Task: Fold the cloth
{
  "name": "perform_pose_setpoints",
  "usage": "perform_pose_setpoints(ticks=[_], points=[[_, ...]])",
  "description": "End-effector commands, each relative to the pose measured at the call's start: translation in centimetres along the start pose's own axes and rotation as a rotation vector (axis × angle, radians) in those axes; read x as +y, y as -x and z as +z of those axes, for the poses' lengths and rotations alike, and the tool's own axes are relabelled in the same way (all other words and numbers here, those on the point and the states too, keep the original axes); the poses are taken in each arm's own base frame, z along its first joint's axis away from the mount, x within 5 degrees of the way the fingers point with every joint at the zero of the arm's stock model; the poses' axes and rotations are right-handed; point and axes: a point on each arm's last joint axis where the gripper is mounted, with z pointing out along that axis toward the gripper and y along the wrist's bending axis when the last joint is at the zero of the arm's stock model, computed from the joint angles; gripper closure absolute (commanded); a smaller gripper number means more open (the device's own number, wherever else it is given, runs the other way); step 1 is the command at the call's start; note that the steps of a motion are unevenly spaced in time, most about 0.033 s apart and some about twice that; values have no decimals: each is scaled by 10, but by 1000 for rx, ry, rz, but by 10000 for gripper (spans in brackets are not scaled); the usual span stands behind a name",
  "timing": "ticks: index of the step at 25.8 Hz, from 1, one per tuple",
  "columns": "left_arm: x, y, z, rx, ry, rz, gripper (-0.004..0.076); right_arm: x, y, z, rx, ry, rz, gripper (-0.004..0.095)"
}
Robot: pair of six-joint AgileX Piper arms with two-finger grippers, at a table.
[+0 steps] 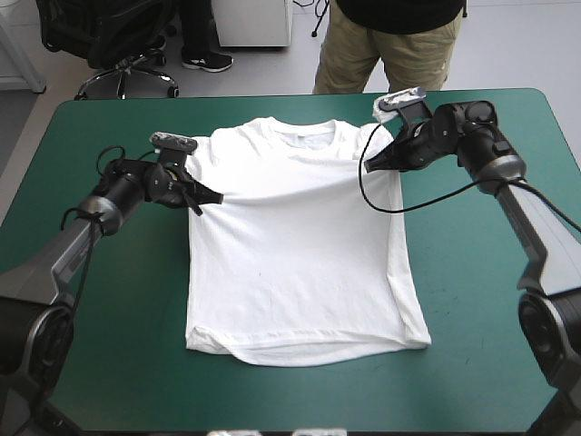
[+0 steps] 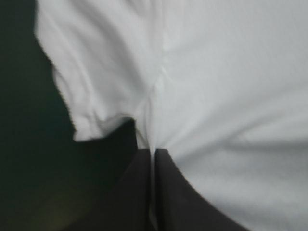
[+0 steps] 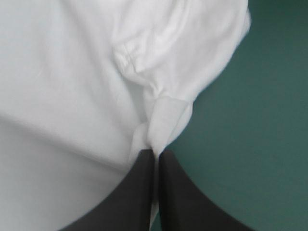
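You are gripping the white T-shirt (image 1: 300, 254), lifting it off the teal-green desk (image 1: 481, 345) between your two tools. The left tool (image 1: 211, 196) and the right tool (image 1: 372, 163) are each nipping cloth tight at a sleeve seam, likely readying the T-shirt for folding.

T-shirt (image 1: 304, 245): one, white. Counter (image 1: 109, 363): one, teal-green cover. Claws: two, namely left claw (image 1: 216, 197) and right claw (image 1: 369, 165). Black fingers (image 2: 132, 192): four in all, two per claw. Claws pinched onto T-shirt: two of two. Sleeves (image 2: 89, 72): two, one at each claw. Collar (image 1: 304, 136): one.
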Motion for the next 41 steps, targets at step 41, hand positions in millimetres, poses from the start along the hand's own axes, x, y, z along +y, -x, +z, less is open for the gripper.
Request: perform_pose_setpoints(ticks=[41], points=[[26, 128, -222, -1455, 278, 91, 731, -18, 70, -157, -1128, -339, -113, 925]])
